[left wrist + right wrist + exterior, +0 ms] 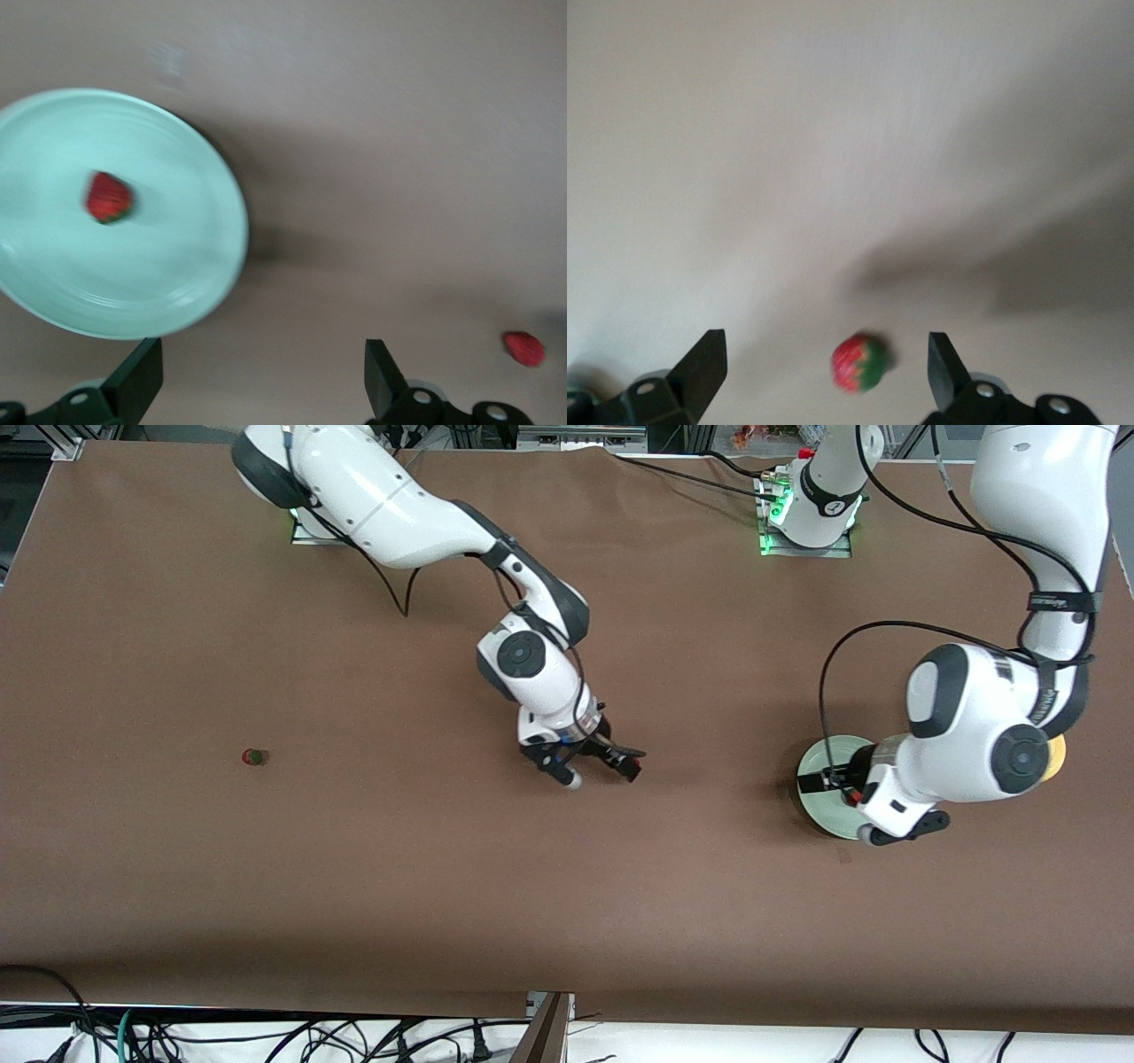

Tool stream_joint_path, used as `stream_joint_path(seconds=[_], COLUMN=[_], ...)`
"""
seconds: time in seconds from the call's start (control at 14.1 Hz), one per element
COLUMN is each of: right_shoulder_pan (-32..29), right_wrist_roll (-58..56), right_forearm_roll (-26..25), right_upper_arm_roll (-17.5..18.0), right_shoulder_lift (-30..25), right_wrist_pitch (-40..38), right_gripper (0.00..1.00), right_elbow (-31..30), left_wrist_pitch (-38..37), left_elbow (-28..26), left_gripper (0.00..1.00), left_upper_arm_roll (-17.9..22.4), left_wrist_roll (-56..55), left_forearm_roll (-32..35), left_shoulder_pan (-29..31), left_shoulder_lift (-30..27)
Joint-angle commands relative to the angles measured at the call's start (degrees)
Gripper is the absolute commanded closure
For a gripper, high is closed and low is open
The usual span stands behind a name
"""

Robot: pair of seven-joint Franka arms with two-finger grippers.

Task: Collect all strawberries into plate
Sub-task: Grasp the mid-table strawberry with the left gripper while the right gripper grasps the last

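The pale mint-green plate (819, 762) sits toward the left arm's end of the table, partly hidden by the left arm. In the left wrist view the plate (177, 266) holds one strawberry (109, 197), and another strawberry (524, 348) lies on the table beside it. My left gripper (850, 802) (263, 382) is open and empty above the plate's edge. My right gripper (601, 773) (824, 372) is open over the middle of the table, above a red and green strawberry (859, 363) that shows between its fingers. One more strawberry (254, 756) lies toward the right arm's end.
The brown table cover (443, 886) is bare around the berries. Cables hang below the table's edge nearest the front camera (266, 1036). The arm bases (806, 522) stand along the edge farthest from the front camera.
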Motion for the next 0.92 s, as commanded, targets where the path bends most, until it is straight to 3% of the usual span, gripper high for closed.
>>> stream_joint_path(seconds=[0.0, 0.14, 0.43, 0.85], right_shoulder_pan=[-6.62, -11.54, -20.78, -22.64], right_wrist_roll=[-14.00, -23.60, -46.18, -71.60], right_forearm_roll=[-0.41, -0.32, -0.41, -1.12], right_upper_arm_roll=[0.62, 0.62, -1.12, -17.37], right_shoulder_lift=[-9.14, -13.89, -19.79, -22.44], right_wrist_pitch=[-14.28, -24.22, -32.33, -36.13], right_gripper=[0.00, 0.00, 0.00, 0.00], right_elbow=[-5.73, -9.68, -16.54, -23.05], left_wrist_pitch=[1.91, 6.12, 21.33, 26.70], left_elbow=[0.00, 0.00, -0.87, -3.86], left_gripper=[0.00, 0.00, 0.00, 0.00], left_upper_arm_roll=[-0.18, -0.18, 0.00, 0.35], left_wrist_roll=[-6.92, -15.35, -44.61, -57.92], left_forearm_roll=[-1.03, -1.29, -0.33, 1.16], left_shoulder_pan=[-4.21, -7.55, -14.40, -22.50], left_shoulder_lift=[1.17, 2.75, 5.75, 8.56])
